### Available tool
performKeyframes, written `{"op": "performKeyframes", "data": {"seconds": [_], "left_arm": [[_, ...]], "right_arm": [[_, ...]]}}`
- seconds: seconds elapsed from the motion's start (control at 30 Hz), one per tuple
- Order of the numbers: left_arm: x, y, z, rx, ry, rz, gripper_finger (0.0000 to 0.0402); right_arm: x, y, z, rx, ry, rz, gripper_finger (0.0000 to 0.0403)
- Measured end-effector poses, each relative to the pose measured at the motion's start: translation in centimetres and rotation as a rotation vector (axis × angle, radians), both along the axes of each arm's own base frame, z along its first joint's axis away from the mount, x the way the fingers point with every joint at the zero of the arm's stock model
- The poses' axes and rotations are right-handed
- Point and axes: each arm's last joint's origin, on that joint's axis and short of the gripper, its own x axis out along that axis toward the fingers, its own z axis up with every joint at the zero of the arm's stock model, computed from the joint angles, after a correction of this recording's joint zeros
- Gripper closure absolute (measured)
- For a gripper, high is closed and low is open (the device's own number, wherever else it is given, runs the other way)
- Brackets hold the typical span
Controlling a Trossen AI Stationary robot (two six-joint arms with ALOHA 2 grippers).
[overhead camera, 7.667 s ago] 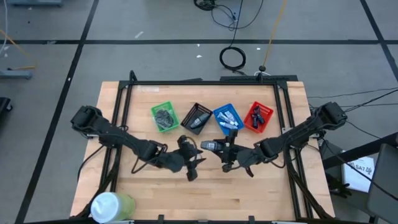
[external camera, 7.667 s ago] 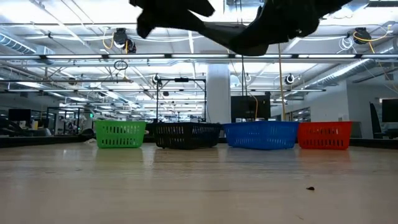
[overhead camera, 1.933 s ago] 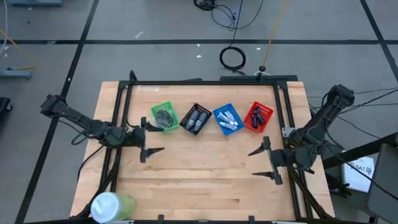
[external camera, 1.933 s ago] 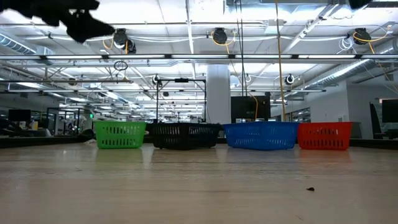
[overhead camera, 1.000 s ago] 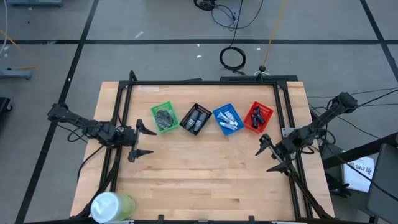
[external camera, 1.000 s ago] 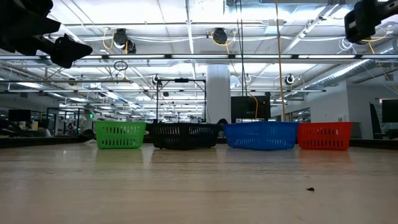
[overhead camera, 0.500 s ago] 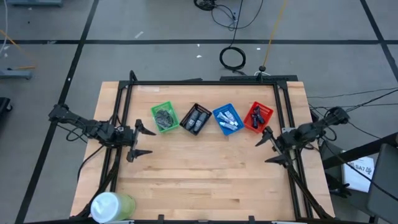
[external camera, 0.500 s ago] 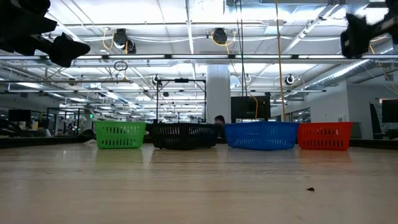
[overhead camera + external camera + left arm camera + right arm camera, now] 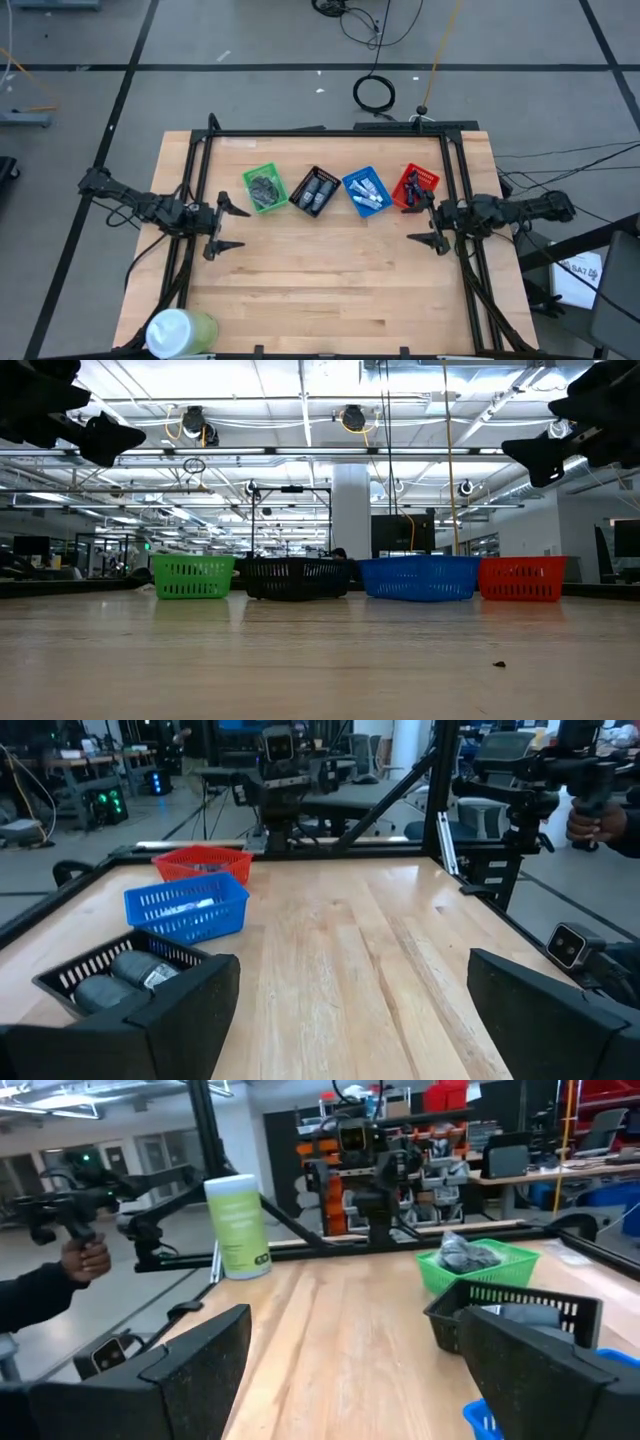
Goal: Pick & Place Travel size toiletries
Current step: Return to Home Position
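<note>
While flat in black basket [image 9: 296,194], grey bottles [image 9: 319,190] with long axes parallel.

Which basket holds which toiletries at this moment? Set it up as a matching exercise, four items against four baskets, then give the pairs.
Items
1. dark grey bundles
2. grey oval bottles
3. white-silver tubes
4. dark blue-purple pieces

Baskets
A. blue basket
B. red basket
C. green basket
D. black basket

Pairs: 1-C, 2-D, 3-A, 4-B.

Both hands are open and empty: the left hand is left of the green basket, and the right hand is beside the red basket.
</note>
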Motion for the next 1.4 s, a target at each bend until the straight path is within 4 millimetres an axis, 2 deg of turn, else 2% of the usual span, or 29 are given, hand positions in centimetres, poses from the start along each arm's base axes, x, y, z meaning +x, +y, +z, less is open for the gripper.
{"op": "performKeyframes", "data": {"seconds": [0.13, 0.23, 0.43, 0.57, 0.83, 1.13, 1.4], "left_arm": [[0.1, -0.1, 0.1, 0.018, -0.052, -0.026, 0.0024], [0.2, -0.3, -0.7, 0.057, -0.095, -0.084, 0.003], [0.2, 0.3, -1.4, 0.027, -0.087, -0.018, 0.0036], [0.0, 0.6, -1.6, 0.042, -0.078, -0.029, 0.003], [-0.5, 1.9, -2.1, 0.005, -0.036, 0.082, 0.0021], [-0.6, 2.0, -1.9, 0.002, -0.052, 0.058, 0.0036], [-0.6, 2.0, -1.9, -0.001, -0.051, 0.059, 0.0022]], "right_arm": [[0.1, -0.4, -0.1, 0.0, 0.008, 0.002, 0.0058], [0.1, -0.7, -0.1, 0.01, 0.01, 0.0, 0.0057], [0.1, -1.0, -0.1, 0.04, 0.02, 0.051, 0.0057], [0.1, -1.3, -0.1, 0.05, 0.023, 0.065, 0.0057], [0.1, -1.7, -0.1, 0.048, 0.024, 0.064, 0.0057], [0.1, -1.9, -0.1, -0.01, 0.011, 0.043, 0.0057], [0.1, -1.9, -0.3, -0.029, 0.014, 0.041, 0.0057]]}}
